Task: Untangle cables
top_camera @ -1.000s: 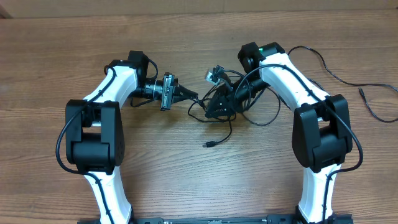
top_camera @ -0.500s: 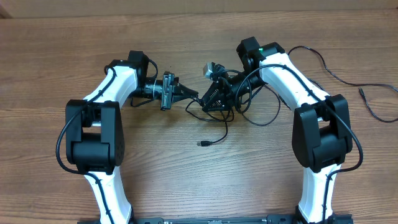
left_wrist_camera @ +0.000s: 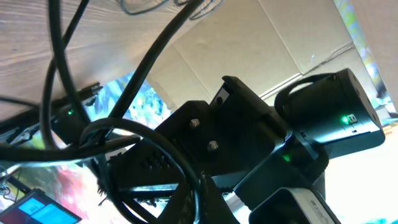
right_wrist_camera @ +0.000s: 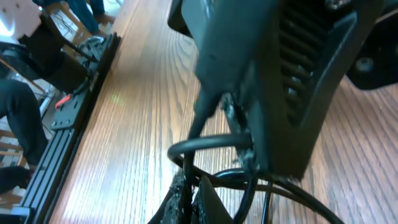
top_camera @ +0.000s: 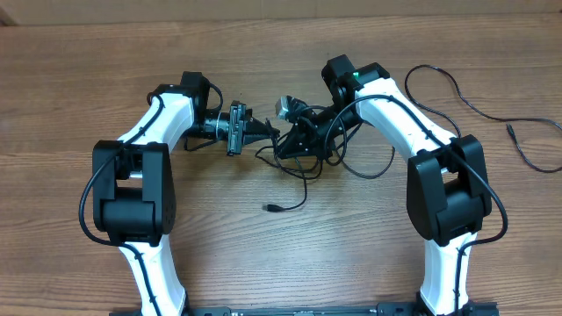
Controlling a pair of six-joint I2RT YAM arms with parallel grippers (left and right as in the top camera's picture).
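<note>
Facing each other over the middle of the table [top_camera: 281,53], the two hands meet at the cables [top_camera: 312,158], a small dark knot of thin black cords lying between them. The left hand [top_camera: 270,133] reaches in from the left, its jaws closed, with its tip at the knot's left edge, where a strand looks pinched. The right hand [top_camera: 290,145] comes in from the upper right, angled down and to the left, and is closed too. In the right wrist view a cord runs up into the gap between its fingers, and a loop curls just above their tips. The two hands are very near each other, and the left wrist view is filled by the right hand's dark body with cords crossing in front of it.

Loops spill from the knot toward the right arm. One strand trails down toward the near edge and ends in a small plug [top_camera: 273,208] resting on the wood. Well apart from the knot, a separate cord [top_camera: 474,107] lies at the far right of the table, its end plug [top_camera: 510,129] beside the right arm.
</note>
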